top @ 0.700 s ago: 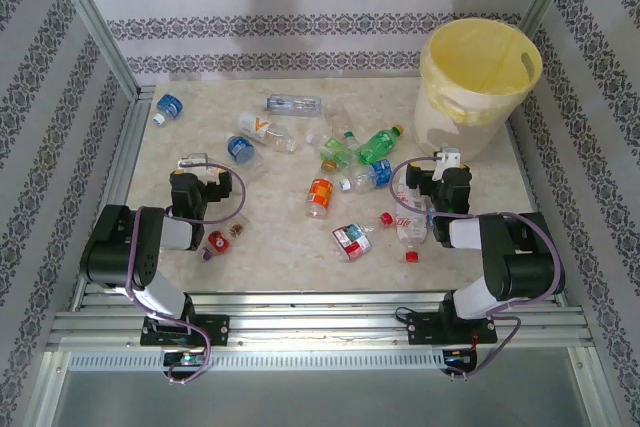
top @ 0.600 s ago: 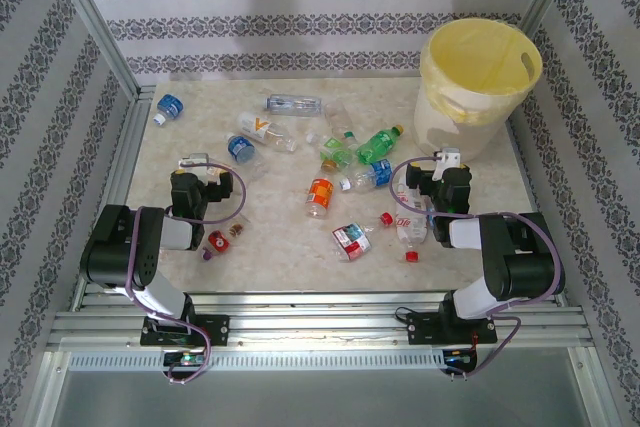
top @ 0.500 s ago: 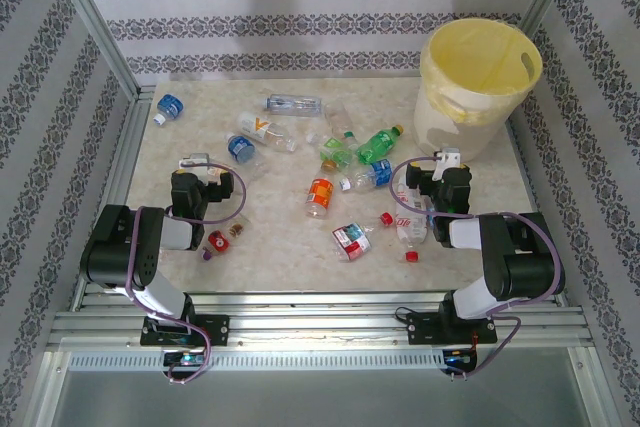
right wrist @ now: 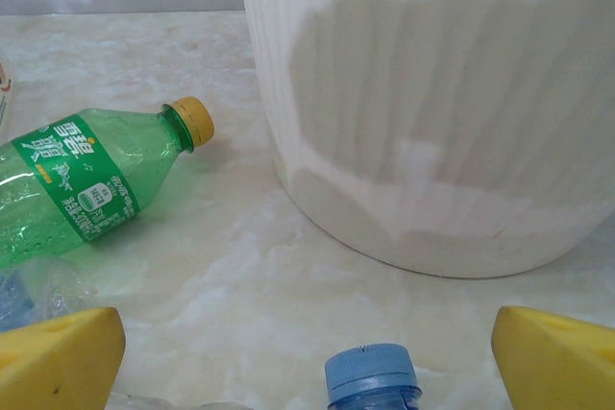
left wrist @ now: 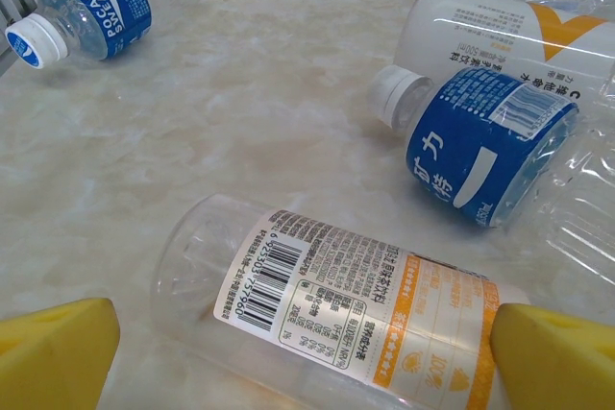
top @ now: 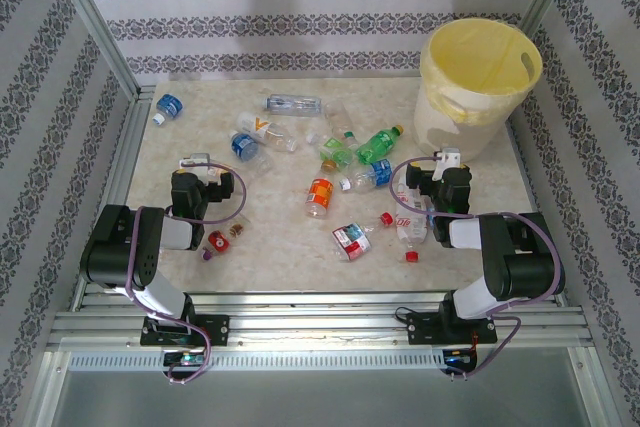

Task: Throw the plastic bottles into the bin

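Several plastic bottles lie scattered over the marble table (top: 280, 237), among them a green one (top: 378, 142) and a red-labelled one (top: 351, 240). The pale-yellow bin (top: 478, 87) stands at the back right. My left gripper (top: 197, 163) is open and low over the table. In the left wrist view a clear bottle with a white and orange label (left wrist: 356, 304) lies between its yellow pads (left wrist: 58, 352). My right gripper (top: 447, 160) is open just in front of the bin. A blue bottle cap (right wrist: 370, 376) sits between its pads (right wrist: 562, 357), with the bin wall (right wrist: 432, 93) close ahead.
A blue-labelled bottle (left wrist: 490, 146) and a white one with an orange mark (left wrist: 509, 31) lie just beyond the left gripper. A green bottle with a yellow cap (right wrist: 77, 189) lies left of the bin. Bottles with red caps (top: 386, 218) lie near the right arm. Patterned walls enclose the table.
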Motion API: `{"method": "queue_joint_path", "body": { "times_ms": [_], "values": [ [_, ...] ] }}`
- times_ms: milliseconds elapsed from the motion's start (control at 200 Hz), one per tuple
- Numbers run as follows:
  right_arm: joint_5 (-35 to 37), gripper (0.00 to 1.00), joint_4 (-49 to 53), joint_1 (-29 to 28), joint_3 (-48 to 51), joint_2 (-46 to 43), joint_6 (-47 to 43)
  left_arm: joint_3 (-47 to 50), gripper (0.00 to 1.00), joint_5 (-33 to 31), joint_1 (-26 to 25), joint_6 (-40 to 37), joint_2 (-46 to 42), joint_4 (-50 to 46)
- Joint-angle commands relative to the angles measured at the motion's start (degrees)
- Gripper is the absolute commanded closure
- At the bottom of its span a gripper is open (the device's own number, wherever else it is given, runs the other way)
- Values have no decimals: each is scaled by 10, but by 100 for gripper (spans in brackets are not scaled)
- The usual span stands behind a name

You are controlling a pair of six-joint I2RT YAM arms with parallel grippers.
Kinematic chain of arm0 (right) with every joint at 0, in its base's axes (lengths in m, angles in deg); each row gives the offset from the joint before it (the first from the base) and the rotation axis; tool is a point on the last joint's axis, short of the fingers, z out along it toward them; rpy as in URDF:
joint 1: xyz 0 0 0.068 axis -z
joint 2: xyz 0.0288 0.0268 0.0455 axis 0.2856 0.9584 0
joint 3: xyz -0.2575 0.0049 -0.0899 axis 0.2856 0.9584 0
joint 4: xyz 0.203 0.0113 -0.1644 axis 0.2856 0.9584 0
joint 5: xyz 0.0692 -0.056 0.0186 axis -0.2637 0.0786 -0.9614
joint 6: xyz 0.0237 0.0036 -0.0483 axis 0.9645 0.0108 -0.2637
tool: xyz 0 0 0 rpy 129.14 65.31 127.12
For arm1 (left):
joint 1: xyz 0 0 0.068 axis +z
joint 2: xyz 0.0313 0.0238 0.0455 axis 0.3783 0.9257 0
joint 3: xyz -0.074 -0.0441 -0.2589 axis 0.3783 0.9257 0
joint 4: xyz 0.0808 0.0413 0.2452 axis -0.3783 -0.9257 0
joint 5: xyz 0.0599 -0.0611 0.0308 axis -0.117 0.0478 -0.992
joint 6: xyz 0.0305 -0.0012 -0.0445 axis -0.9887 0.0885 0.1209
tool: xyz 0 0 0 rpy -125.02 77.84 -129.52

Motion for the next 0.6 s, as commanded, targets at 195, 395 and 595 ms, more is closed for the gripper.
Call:
{"method": "queue_joint_path", "body": {
  "times_ms": [195, 395, 595],
  "values": [
    [-3, 2, -10, 2, -5, -3, -4, -10, 0, 12, 7, -9, -7, -7],
    [27, 2, 101, -12, -40, -56, -7, -8, 0, 30, 7, -15, -41, -31],
    [38, 2, 315, -29, -75, -190, 40, -12, 0, 35, 5, -5, -191, -153]
  ]
}}
